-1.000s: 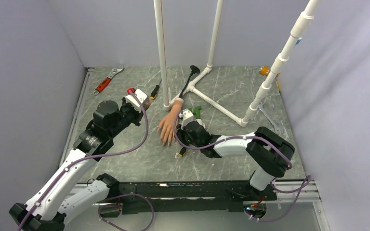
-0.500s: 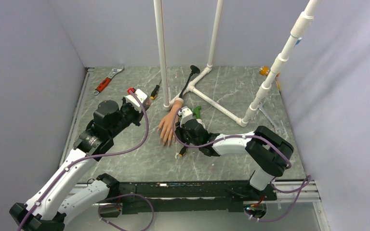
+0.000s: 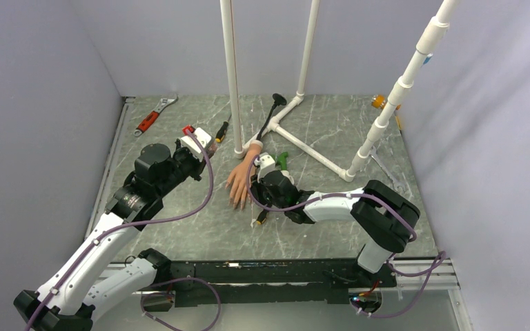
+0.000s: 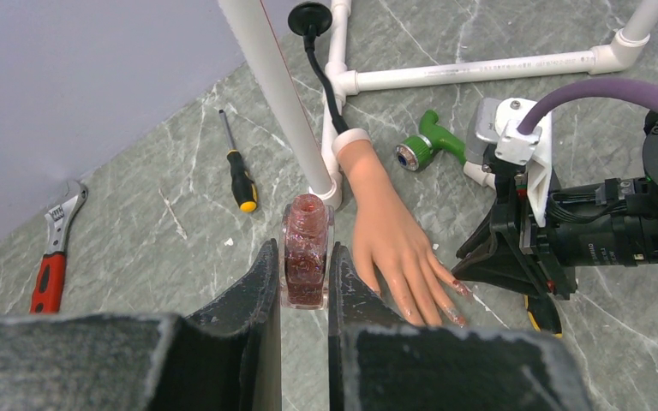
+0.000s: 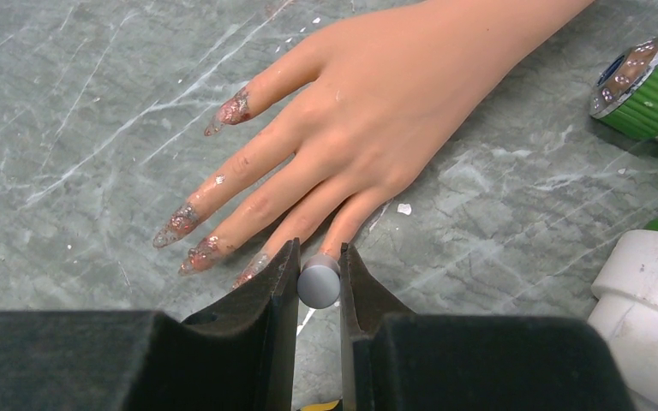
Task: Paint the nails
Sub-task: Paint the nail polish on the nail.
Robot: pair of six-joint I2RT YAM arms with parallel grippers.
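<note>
Far left of the L pincer (image 4: 304,272) and ahead of it, a red-handled wrench (image 4: 49,278) lies on the grey marble table (image 4: 163,231). Closer, ahead and a bit right, is a screwdriver (image 4: 242,187) w/ yellow-black handle. The L pincer is closed tight on a small glass bottle (image 4: 306,257) of reddish glitter polish; the bottle stands upright btw. the two fingers and its neck is open, no cap on it. Just beyond the bottle a white pipe (image 4: 278,94) goes up from the table.

Right of the L pincer, and directly in front of the R pincer (image 5: 318,261), the mannequin hand (image 5: 377,111) lies palm down, fingers spread toward the robot. The nails (image 5: 176,227) are long and pointed; four of them show glittery reddish-silver paint. One outer finger runs under the R pincer, so its nail is hidden.

The R pincer is nearly closed on a small grey round piece (image 5: 319,287), seen end-on; what is below it, cannot tell. Ahead-right of the R pincer lies a green tool (image 5: 651,94) w/ a shiny end.
</note>
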